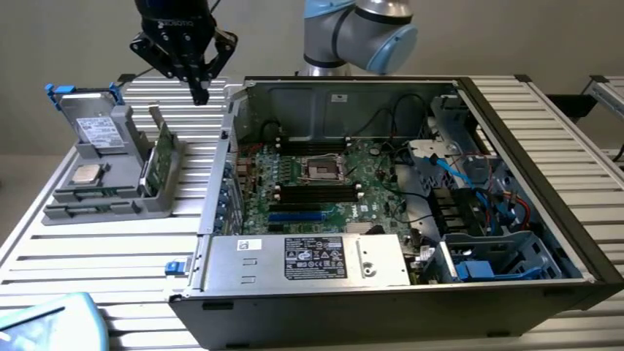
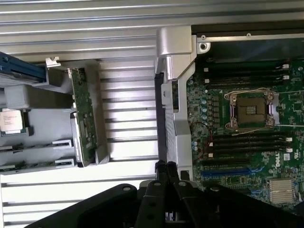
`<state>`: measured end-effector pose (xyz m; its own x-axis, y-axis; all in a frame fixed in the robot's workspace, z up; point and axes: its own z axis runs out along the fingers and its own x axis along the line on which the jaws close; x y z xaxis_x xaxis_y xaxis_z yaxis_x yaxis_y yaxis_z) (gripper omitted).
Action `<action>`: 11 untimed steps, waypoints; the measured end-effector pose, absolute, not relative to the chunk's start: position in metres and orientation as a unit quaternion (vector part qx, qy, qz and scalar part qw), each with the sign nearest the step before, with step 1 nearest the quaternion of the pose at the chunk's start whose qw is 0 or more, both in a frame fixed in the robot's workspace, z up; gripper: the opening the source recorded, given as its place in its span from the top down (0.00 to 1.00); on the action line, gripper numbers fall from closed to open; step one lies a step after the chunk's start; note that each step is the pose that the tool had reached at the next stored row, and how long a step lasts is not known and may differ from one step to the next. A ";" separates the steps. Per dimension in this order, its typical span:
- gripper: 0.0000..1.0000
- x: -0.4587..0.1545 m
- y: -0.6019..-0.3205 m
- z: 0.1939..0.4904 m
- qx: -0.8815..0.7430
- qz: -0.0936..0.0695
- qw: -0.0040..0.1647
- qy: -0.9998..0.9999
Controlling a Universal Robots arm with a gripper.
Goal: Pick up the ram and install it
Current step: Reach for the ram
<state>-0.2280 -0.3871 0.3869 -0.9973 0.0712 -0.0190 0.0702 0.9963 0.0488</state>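
Green ram (image 1: 156, 161) upright on edge in grey holder (image 1: 98, 201), on slatted metal tabletop (image 1: 107, 256), at exterior view's left of open computer case (image 1: 546, 168). Loose processor chip (image 1: 88, 173) lying in same holder. Black gripper (image 1: 200, 95) raised above tabletop, near case wall, well apart from ram. Fingers (image 1: 200, 82) pressed together, nothing held. Motherboard (image 1: 337, 186) exposed inside case.
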 end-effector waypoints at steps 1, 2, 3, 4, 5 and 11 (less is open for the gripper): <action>0.89 -0.232 -0.387 0.387 0.035 0.024 0.010 0.999; 0.89 -0.237 -0.387 0.387 0.035 0.024 0.010 0.999; 0.89 -0.242 -0.387 0.386 0.035 0.024 0.010 0.999; 0.89 -0.246 -0.387 0.386 0.035 0.024 0.010 0.999; 0.89 -0.250 -0.387 0.386 0.035 0.024 0.010 0.999; 0.89 -0.278 -0.387 0.385 0.035 0.024 0.010 0.999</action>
<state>-0.2777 -0.3869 0.3850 -0.9973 0.0712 -0.0190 0.0702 0.9963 0.0489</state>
